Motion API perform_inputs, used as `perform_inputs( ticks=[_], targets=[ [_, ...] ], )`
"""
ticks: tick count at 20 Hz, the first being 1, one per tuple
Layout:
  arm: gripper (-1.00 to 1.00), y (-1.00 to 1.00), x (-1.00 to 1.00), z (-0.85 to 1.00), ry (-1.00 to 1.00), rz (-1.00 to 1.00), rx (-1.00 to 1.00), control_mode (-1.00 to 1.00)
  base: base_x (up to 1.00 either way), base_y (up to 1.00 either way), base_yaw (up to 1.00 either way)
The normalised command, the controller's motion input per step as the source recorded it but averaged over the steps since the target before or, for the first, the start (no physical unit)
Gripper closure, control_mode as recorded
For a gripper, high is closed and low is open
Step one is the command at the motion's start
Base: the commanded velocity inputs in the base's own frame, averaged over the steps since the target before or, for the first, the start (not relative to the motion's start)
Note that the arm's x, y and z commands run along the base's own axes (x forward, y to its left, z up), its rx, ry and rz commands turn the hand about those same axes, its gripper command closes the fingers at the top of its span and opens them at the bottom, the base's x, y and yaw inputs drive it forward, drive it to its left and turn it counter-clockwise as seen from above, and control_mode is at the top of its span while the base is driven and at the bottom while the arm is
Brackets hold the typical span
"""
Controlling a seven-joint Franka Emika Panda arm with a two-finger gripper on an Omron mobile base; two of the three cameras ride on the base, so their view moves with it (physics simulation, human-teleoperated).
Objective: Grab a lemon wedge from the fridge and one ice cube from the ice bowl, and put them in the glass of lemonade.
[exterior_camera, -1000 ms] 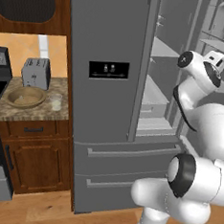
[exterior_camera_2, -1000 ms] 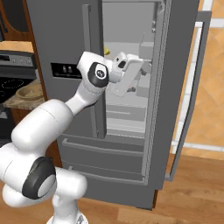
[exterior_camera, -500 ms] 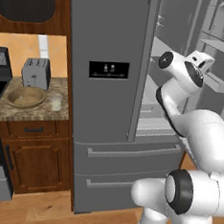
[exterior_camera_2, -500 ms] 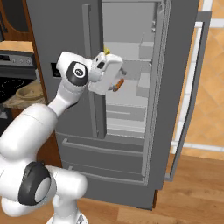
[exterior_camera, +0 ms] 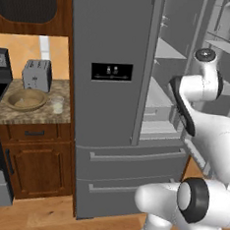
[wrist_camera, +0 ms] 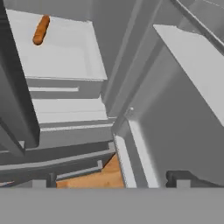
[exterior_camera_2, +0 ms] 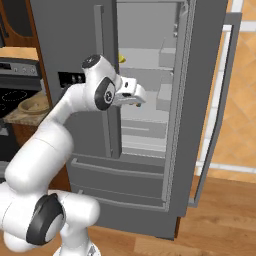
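in front of the open fridge, the end effector stands wide and empty; lemon wedge lies on the upper shelf, so next move likely calls for rising toward it.

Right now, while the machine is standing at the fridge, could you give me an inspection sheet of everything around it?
Surface: speckled stone counter left of the fridge; it carries the bowl, the glass and a toaster.
Job's things: fridge, right door open; lemon wedge on an upper shelf inside; ice bowl and glass of lemonade side by side on the counter; ice cube too small to make out.
Clutter: toaster behind the bowl; orange-brown stick-shaped item on a fridge shelf.
Grippers: fingers open, holding nothing, at the open fridge side.
Cables: nothing seen.
Surroundings: stove, wooden cabinet, wood floor.
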Motion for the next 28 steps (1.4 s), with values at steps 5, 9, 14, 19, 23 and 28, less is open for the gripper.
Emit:
perform_inputs(
  ticks=[5,9,14,19,23,28],
  targets=[
    [-1.0,0.54,-0.28,0.47,-0.13,0.0,0.3,-1.0,0.0,0.0,0.0],
    [-1.0,0.94,-0.42,0.47,-0.34,0.0,0.01,-1.0,0.0,0.0,0.0],
    [-1.0,1.0,0.01,0.02,-0.32,0.0,0.07,-1.0,0.0,0.0,0.0],
    [-1.0,0.55,0.65,0.0,0.01,0.0,0.0,-1.0,0.0,0.0,0.0],
    [-1.0,0.13,0.81,-0.01,0.23,0.06,0.0,-1.0,0.0,0.0,0.0],
    [-1.0,0.0,0.31,-0.31,-0.02,0.05,0.0,-1.0,0.0,0.0,0.0]
  ],
)
